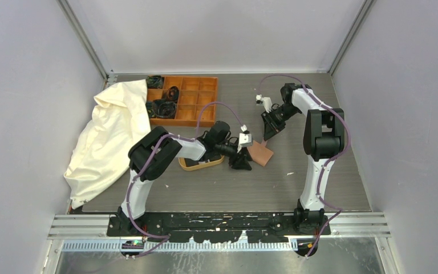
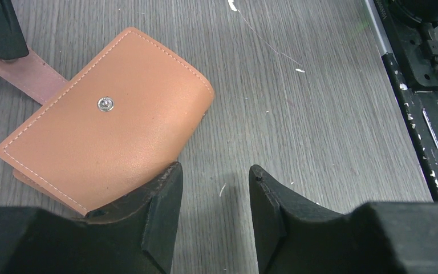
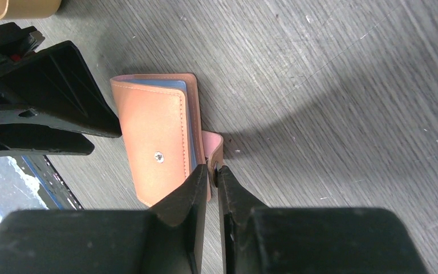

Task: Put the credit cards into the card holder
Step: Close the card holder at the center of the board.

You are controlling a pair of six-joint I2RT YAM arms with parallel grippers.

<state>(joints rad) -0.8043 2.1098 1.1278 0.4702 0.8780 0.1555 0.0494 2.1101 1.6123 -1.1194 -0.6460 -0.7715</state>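
Lying closed on the table [image 1: 234, 188], just right of the wooden tray [image 1: 189, 166]: the card holder [image 3: 154, 142]. Pinching its pink strap [image 3: 214, 145] in the nearly shut right hand [image 3: 213, 170], probably for lifting the flap. Resting one finger of the half-open, empty left hand [image 2: 214, 177] on the tray-side edge, likely pinning it down. Showing tan leather, pale stitching, a metal snap [image 2: 106, 104], pale blue layers inside.

Left arm [image 1: 148, 157]: white links and bulky black joint housings are seen left of centre.
Right arm [image 1: 319, 137]: the same white-and-black build is shown at right.
Cables [image 1: 219, 105]: purple, run along each arm.
Wrist cameras [image 1: 245, 138]: small white blocks.
Left gripper [image 2: 215, 171], right gripper [image 3: 214, 170]: matte black, wedge-shaped fingers [image 2: 162, 217].
Base plate [image 1: 217, 222]: black, across the lower frame.
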